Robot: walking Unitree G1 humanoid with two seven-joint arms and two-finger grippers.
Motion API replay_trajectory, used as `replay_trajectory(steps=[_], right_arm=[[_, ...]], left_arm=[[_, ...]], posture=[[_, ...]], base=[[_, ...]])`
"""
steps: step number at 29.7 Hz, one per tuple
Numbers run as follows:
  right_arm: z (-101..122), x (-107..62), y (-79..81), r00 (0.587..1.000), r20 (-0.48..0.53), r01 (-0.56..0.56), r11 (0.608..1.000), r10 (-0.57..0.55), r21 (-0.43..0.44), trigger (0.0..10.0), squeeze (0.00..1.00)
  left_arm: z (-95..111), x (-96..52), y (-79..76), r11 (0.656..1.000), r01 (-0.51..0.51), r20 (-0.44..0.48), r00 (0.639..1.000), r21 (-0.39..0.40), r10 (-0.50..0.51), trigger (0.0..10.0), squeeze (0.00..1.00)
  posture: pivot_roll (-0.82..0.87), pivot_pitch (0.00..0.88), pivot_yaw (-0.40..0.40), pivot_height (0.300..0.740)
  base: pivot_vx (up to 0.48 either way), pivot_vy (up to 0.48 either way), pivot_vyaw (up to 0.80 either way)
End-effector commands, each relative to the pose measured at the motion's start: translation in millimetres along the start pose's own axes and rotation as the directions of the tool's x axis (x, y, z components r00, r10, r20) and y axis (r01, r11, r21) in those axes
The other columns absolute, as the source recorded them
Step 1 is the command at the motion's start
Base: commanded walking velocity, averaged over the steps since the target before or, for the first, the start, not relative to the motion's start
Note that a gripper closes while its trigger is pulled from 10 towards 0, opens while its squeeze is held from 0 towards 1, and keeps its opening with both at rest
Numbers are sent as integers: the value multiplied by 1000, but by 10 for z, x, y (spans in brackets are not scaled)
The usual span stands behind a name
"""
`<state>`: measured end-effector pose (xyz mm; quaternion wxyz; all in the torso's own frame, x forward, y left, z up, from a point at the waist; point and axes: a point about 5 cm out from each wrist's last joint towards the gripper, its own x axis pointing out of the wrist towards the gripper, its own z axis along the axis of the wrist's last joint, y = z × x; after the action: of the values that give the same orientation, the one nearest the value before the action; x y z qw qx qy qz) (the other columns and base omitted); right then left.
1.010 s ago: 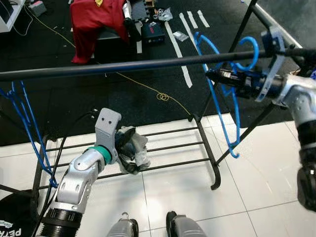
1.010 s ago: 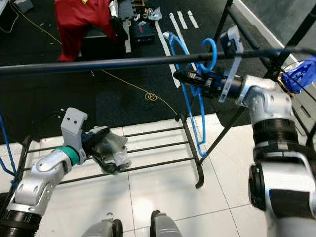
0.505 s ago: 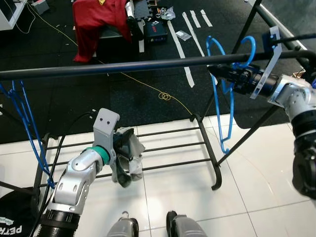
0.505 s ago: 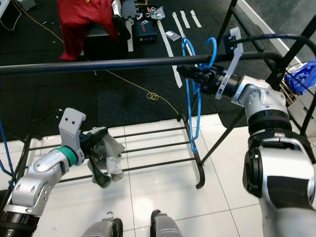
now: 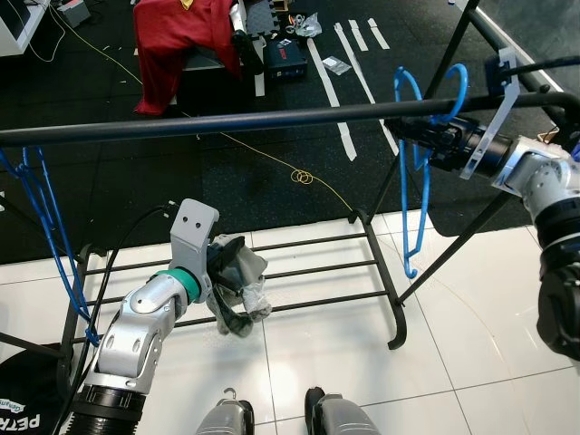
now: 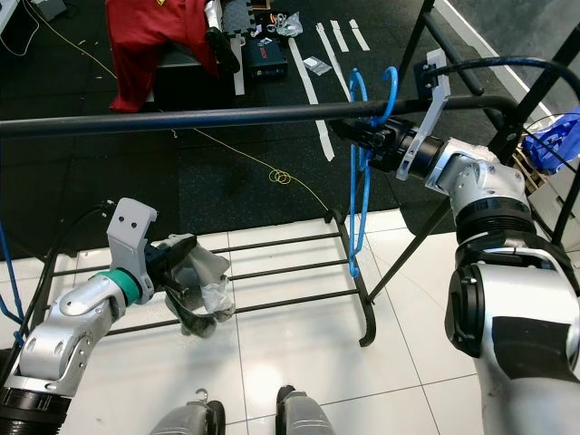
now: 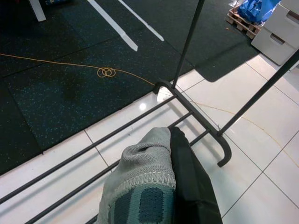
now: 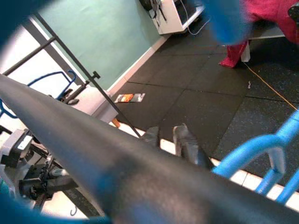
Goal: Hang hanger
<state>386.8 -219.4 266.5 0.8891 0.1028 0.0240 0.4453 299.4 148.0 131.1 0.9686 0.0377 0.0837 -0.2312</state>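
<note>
A blue plastic hanger (image 5: 412, 199) hangs edge-on under the black clothes rail (image 5: 227, 120), near its right end. Its hook (image 5: 446, 89) curls up over the rail. My right gripper (image 5: 408, 134) sits just beneath the rail, shut on the hanger's neck. The right wrist view has the rail (image 8: 117, 177) blurred and very close, with blue hanger bars (image 8: 261, 154) beside it. My left gripper (image 5: 227, 283) is held low in front of the rack's bottom shelf, shut on a bunched grey knitted cloth (image 7: 145, 186) with dark fabric alongside.
More blue hangers (image 5: 45, 227) hang at the rail's left end. The rack's lower shelf bars (image 5: 308, 272) and slanted right leg (image 5: 453, 254) stand ahead. A red garment (image 5: 181, 36) lies over a seat beyond, and a yellow cord (image 5: 299, 177) crosses the black mat.
The blue hanger has turned from broadside to edge-on and settled closer under the rail with my right gripper. The cloth in my left gripper swung slightly.
</note>
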Motion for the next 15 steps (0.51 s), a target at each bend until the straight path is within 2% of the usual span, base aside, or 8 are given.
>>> replay_trajectory(steps=[1,4,5,10,11,12,13,15], right_arm=[[-57,-16,-18,999,-36,8,1000,-7,6,10000,1000],[-56,-14,-21,999,-41,13,1000,-13,-9,10000,1000],[-53,-12,-23,999,-45,16,1000,-17,-27,10000,0],[-65,-21,-24,998,-56,16,998,-20,-55,10000,0],[-89,-37,-19,998,-68,5,998,-10,-64,10000,227],[-89,-37,-19,998,-68,5,998,-10,-64,10000,227],[-109,-54,-13,997,-76,-8,998,3,-65,10000,1000],[-109,-54,-13,997,-76,-8,998,3,-65,10000,1000]], left_arm=[[-47,-11,-31,1000,15,-22,1000,-3,-15,10000,0],[-45,-7,-34,1000,16,-21,1000,-4,-16,10000,0],[-46,-6,-37,1000,15,-21,1000,-5,-15,10000,0],[-50,-4,-42,1000,12,-21,1000,-8,-12,10000,0],[-51,-2,-45,1000,13,-20,1000,-9,-13,10000,0],[-51,-2,-45,1000,13,-20,1000,-9,-13,10000,0],[-50,2,-48,1000,14,-19,1000,-10,-14,10000,0],[-50,2,-48,1000,14,-19,1000,-10,-14,10000,0]], posture=[[-15,158,47,740],[-16,157,46,740],[-18,154,44,740],[-21,151,47,740],[-23,151,49,740],[-23,151,49,740],[-28,151,51,740],[-28,151,51,740]], base=[[0,0,0],[0,0,0],[0,0,0],[0,0,0],[0,0,0],[0,0,0],[0,0,0],[0,0,0]])
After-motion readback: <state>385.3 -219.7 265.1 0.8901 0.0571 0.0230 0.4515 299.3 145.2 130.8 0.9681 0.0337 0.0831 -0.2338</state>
